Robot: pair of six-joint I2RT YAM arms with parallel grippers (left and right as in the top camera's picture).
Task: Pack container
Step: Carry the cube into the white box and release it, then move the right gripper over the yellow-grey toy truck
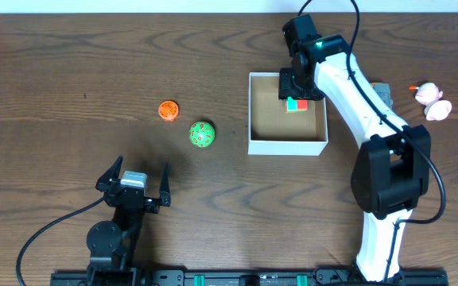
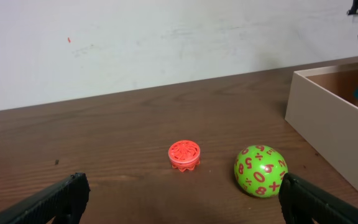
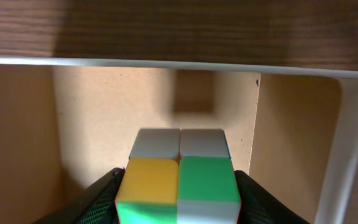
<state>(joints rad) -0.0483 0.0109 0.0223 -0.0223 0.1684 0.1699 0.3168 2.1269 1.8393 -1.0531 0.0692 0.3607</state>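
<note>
Nearest the arm bases, the left hand [image 1: 139, 170] is held well up over the surface [image 1: 54, 71] at the left. Its jaws are spread wide and nothing lies between them. Just beyond it a green ball [image 1: 202, 134] with red figures rests on the wood. A small orange disc [image 1: 168, 110] lies a little farther off and to the left, apart from the ball.

To the right of these stands the container [image 1: 287, 147], upright and open at the top, near the middle of the surface. The right arm [image 1: 356, 95] reaches across from the right, and the right hand [image 1: 299, 89] is lowered over the container's far side. A cube [image 3: 179, 180] with coloured faces sits between its fingers [image 3: 101, 196], inside the walls. The jaws are part open and lie close along two sides of the cube. Whether they press on it cannot be told.

Farthest right, beyond the arm, two pink toys [image 1: 429, 94] lie side by side.
</note>
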